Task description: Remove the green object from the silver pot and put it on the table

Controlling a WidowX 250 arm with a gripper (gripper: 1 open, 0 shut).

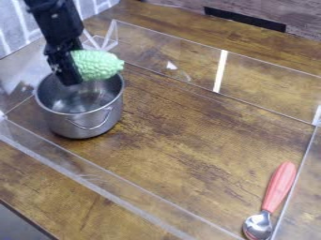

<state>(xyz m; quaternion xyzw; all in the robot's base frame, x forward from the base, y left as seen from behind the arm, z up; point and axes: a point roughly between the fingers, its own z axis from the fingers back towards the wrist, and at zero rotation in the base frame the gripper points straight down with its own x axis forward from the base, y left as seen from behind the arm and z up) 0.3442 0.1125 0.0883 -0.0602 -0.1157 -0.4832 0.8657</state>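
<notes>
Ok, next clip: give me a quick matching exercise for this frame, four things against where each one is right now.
Things:
1. green object
2. silver pot
3. red-handled spoon
4. gripper

Places:
A. lying at the lower right
B. standing at the left, nothing inside
C. held above the pot's rim
D. fingers closed on the green object

Pairs: 1-C, 2-B, 3-A, 4-D
</notes>
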